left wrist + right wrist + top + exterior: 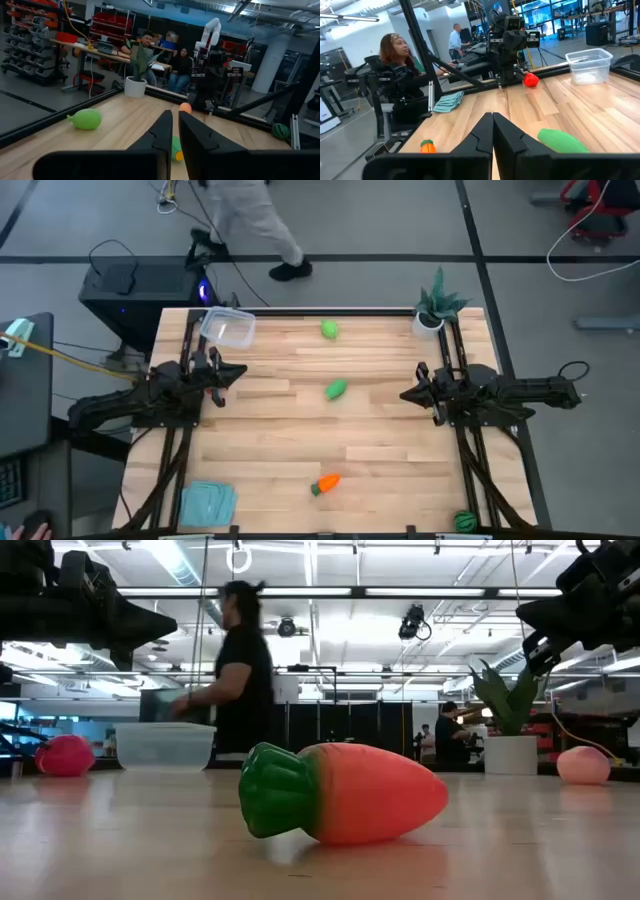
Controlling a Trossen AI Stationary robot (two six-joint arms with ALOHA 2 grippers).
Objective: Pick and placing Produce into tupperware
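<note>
The clear tupperware (229,328) stands at the table's far left corner, also seen in the right wrist view (590,65). The light green ball (329,330) lies at the far middle. The green oblong (336,389) lies at the centre, and the orange carrot (326,484) on its side near the near edge. The dark green striped ball (465,520) sits at the near right corner. The red piece (530,79) lies by the left arm's base. My left gripper (236,372) hovers shut at the left. My right gripper (405,393) hovers shut at the right. Both point at the centre.
A spiky potted plant (435,308) stands at the far right corner. A flat pale-blue piece (208,502) lies at the near left corner. A peach-coloured ball (185,106) sits near the right arm's base. A person (250,225) walks behind the far edge. The green oblong lies between the arms.
</note>
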